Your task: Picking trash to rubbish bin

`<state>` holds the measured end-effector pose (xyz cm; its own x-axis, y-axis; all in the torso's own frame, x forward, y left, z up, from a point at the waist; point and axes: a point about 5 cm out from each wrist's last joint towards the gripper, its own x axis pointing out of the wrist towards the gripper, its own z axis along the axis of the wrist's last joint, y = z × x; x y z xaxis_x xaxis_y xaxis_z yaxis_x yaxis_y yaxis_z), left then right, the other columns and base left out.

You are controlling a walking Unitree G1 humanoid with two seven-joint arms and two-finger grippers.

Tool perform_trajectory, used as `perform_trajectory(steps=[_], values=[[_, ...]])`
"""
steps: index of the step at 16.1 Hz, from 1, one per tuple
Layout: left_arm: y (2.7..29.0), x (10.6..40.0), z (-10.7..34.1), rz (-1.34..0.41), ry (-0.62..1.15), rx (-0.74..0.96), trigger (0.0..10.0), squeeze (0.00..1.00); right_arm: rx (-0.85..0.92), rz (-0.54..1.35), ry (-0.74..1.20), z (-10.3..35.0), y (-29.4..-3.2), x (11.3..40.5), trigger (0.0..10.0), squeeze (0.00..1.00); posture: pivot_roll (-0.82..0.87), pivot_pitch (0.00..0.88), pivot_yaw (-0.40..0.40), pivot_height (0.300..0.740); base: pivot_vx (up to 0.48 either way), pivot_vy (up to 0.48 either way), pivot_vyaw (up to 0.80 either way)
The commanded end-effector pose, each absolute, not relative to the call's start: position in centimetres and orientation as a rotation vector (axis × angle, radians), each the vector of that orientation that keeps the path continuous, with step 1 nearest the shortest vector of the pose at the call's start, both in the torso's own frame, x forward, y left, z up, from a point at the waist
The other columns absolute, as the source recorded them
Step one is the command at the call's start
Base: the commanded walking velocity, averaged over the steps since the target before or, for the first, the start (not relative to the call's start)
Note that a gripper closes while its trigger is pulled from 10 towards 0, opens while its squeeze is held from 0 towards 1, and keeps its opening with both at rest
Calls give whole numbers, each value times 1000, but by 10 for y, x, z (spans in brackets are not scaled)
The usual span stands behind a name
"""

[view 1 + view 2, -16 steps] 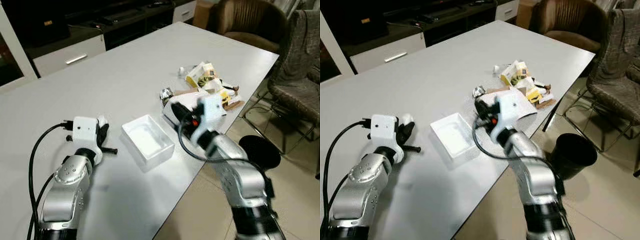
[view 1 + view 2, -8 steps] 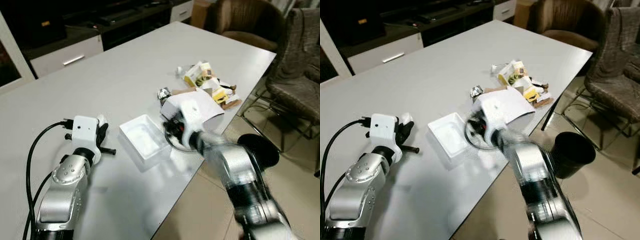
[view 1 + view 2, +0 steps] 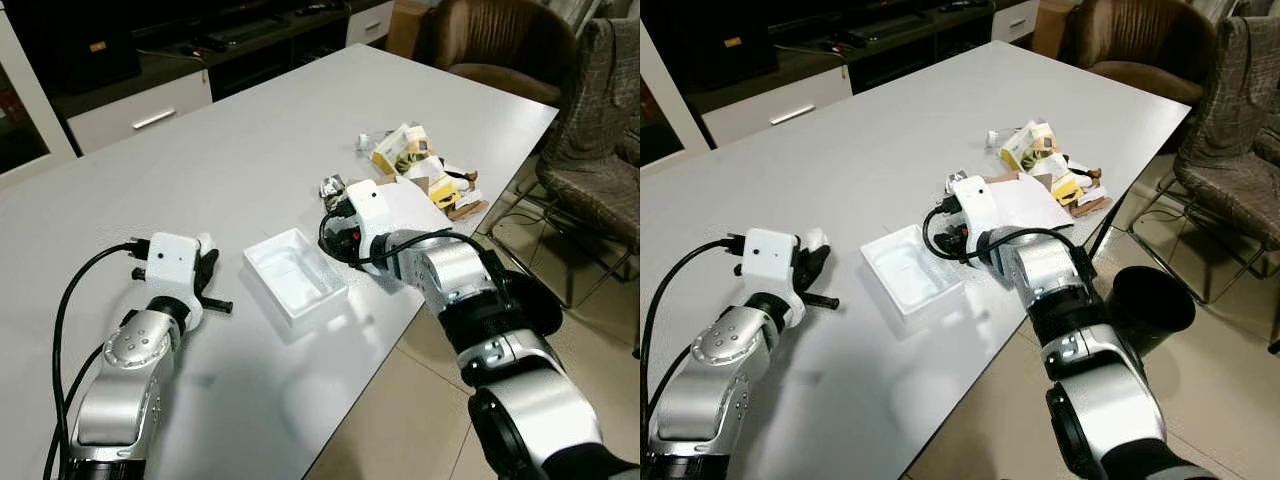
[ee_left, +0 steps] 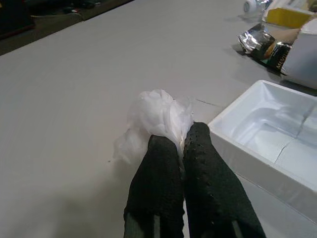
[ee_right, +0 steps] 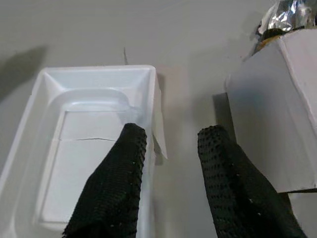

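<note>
Left gripper held above the grey table, black fingers pressed together, pinching a crumpled white tissue at the tips (wad bunched up just ahead of them). Right gripper reaching over the near table edge towards the white foam tray, fingers spread apart by about a finger's thickness, holding nothing; one finger over the tray's inside, right at its rim, the other over bare table between tray and white box. Cracked line across the tray floor, tray lying flat between the two arms. White box just beyond the right wrist, a crumpled foil wrapper touching its far corner. More trash further along the table near its right edge: yellow and white cartons and wrappers in a loose heap. Black rubbish bin on the tiled floor beside the table, below that heap, open top up. Brown armchair past the table's far end.
</note>
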<state>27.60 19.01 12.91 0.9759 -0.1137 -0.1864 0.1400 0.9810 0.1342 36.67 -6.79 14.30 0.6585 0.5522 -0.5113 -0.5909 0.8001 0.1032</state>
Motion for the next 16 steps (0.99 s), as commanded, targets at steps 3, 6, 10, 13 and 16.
perform_trajectory(steps=[3, 6, 10, 13, 16], values=[[190, 276, 133, -141, 178, 163, 0, 0, -114, 650, 642, 129, -74, 366, 10000, 1000, 1, 0, -34, 740, 0, 0, 0], [189, 276, 132, -142, 180, 164, 0, 0, -103, 679, 696, 115, -71, 360, 10000, 0, 3, 0, -36, 740, 0, 0, 0], [190, 276, 133, -141, 181, 165, 0, 0, -84, 685, 728, 108, -71, 359, 0, 0, 7, 0, -38, 740, 0, 0, 0], [191, 276, 134, -140, 179, 169, 0, 0, -67, 702, 739, 107, -71, 358, 0, 0, 9, 0, -39, 740, 0, 0, 0], [191, 276, 134, -145, 178, 175, 0, 0, -34, 715, 742, 105, -70, 357, 0, 0, 11, 0, -38, 740, 0, 0, 0]])
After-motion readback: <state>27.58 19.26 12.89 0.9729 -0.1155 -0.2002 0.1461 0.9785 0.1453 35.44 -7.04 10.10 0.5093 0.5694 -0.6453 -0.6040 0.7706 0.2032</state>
